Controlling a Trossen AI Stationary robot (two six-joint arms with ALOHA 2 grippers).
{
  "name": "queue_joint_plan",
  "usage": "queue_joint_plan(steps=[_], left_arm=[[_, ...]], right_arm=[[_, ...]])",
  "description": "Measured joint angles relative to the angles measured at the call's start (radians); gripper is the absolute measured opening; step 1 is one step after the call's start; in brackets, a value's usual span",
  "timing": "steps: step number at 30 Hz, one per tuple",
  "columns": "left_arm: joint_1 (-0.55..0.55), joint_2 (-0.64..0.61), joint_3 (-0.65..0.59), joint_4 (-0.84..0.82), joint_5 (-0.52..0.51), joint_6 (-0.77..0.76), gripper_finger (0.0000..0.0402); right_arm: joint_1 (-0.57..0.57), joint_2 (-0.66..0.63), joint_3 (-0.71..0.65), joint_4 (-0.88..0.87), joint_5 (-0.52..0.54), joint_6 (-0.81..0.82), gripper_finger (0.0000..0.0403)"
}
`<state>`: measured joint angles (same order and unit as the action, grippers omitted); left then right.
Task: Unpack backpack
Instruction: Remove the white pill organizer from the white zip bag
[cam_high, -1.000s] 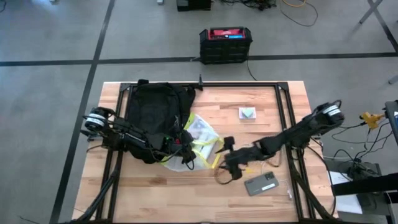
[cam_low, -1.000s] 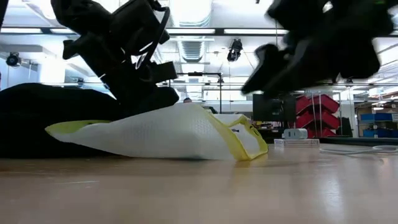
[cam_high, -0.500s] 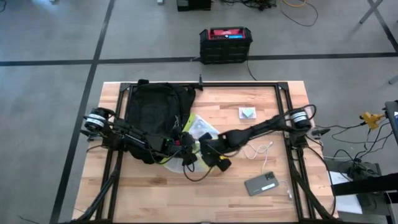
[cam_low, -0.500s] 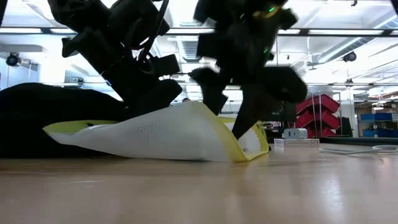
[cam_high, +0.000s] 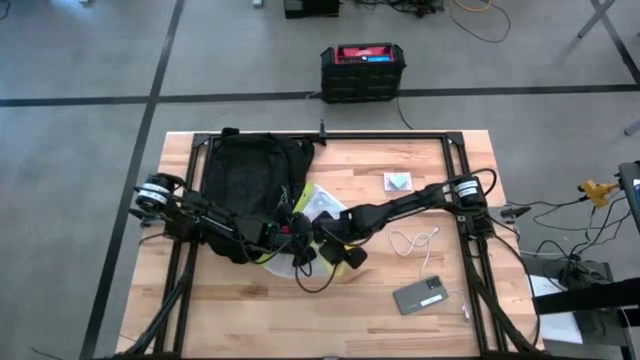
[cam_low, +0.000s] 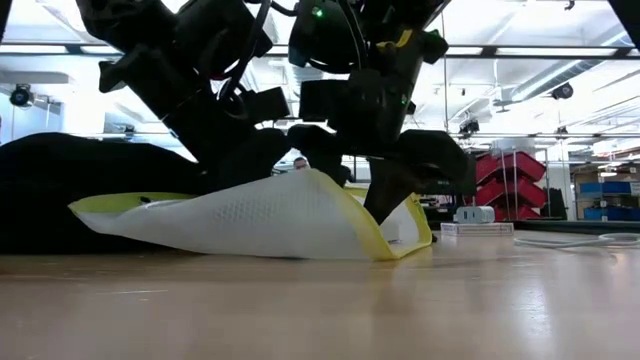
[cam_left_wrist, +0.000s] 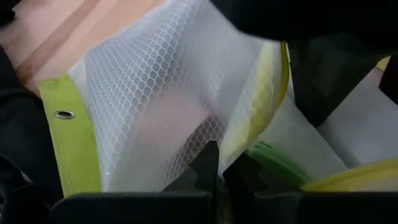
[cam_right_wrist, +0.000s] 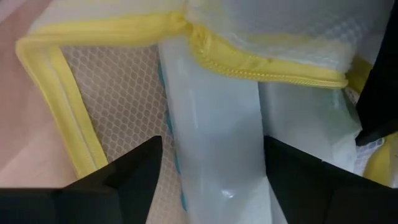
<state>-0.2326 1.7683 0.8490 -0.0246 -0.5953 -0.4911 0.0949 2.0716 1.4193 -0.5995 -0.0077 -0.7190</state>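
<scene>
The black backpack (cam_high: 250, 172) lies at the table's far left. Against its near right side lies a white mesh pouch (cam_high: 318, 208) with yellow edging (cam_low: 390, 225), holding clear plastic packets (cam_right_wrist: 214, 124). My left gripper (cam_high: 296, 240) is shut on the pouch's mesh. My right gripper (cam_high: 338, 250) hangs open at the pouch's yellow zip mouth. Its fingers (cam_right_wrist: 134, 171) stand on either side of a clear packet; whether they touch it does not show. My left gripper pinches the pouch's white mesh wall (cam_left_wrist: 202, 134) between its two shut fingers, coming slanting down from the backpack side. The mesh rises to a peak (cam_low: 312, 175) at the hold, and the pouch's lower part rests on the table.
A grey phone (cam_high: 420, 297) and a white cable (cam_high: 415, 243) lie on the near right of the table. A small pale block (cam_high: 398, 181) sits farther back. A black box with a red top (cam_high: 362, 70) stands on the floor beyond the table.
My right gripper has swung from the table's near right, by the phone, toward the left. It has come down at the pouch's yellow mouth next to my left gripper. The pouch stays raised in my left gripper.
</scene>
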Motion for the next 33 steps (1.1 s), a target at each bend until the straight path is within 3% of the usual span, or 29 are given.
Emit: queue_joint_plan(steps=[5, 11, 13, 18, 21, 25, 33], left_arm=[[-0.005, -0.002, 0.002, 0.008, 0.0, 0.0, 0.0], [-0.006, -0.013, 0.002, 0.008, 0.001, 0.008, 0.0], [-0.007, -0.016, 0.002, 0.008, 0.001, 0.008, 0.0], [-0.006, -0.017, 0.002, 0.007, 0.001, 0.012, 0.0], [-0.006, -0.017, 0.002, 0.004, 0.002, 0.023, 0.0], [-0.007, -0.017, 0.002, 0.002, 0.002, 0.023, 0.0], [-0.006, -0.017, 0.002, 0.0, 0.002, 0.029, 0.0]], right_arm=[[-0.005, 0.011, 0.0, -0.006, -0.048, 0.041, 0.0164], [-0.005, 0.003, 0.0, -0.015, -0.059, 0.101, 0.0157], [-0.005, 0.003, 0.003, -0.02, -0.059, 0.123, 0.0169], [0.003, 0.005, 0.036, -0.071, -0.05, 0.156, 0.0254], [0.009, 0.006, 0.069, -0.117, -0.052, 0.17, 0.0281], [0.012, 0.006, 0.082, -0.135, -0.047, 0.179, 0.0286], [0.016, -0.029, 0.079, -0.168, 0.0, 0.225, 0.0251]])
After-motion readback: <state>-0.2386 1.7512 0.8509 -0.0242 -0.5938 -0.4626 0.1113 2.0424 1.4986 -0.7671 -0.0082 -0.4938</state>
